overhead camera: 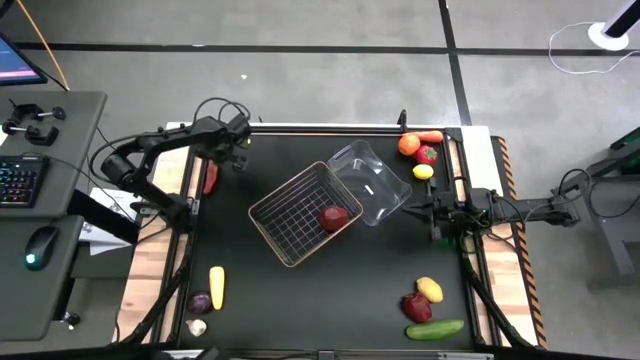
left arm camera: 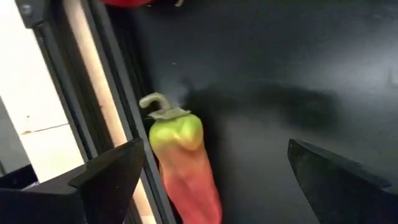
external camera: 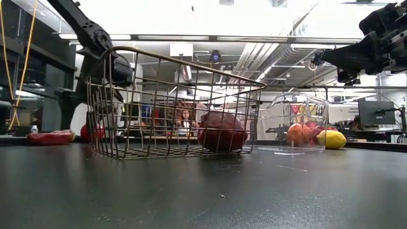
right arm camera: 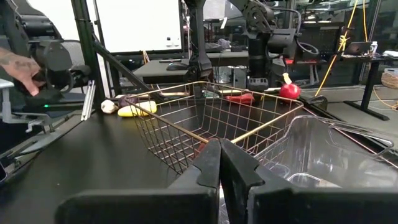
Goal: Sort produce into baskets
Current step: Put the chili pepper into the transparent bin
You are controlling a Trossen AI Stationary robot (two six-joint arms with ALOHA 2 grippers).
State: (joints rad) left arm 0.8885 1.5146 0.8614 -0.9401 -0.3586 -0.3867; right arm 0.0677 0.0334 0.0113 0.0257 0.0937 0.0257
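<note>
Black tabletop point(overhead camera: 330, 290) fills the centre of the high view. Wire-mesh basket point(overhead camera: 303, 213) sits mid-frame with one dark red fruit point(overhead camera: 334, 217) inside; clear tub point(overhead camera: 370, 184) touches its upper-right corner, looks empty.

Left gripper point(overhead camera: 236, 143), upper left of the high view, fingers wide apart, hangs over a long red-green pepper point(left arm camera: 185, 167) at the table's left rail. In the left wrist view the pepper sits off-centre, hard by one finger point(left arm camera: 109, 180), long axis running roughly between the fingers. My read: shift sideways to centre, then close across its width.

Right gripper point(overhead camera: 435, 212), right of centre, fingers together, nothing held, idle beside the tub.
</note>
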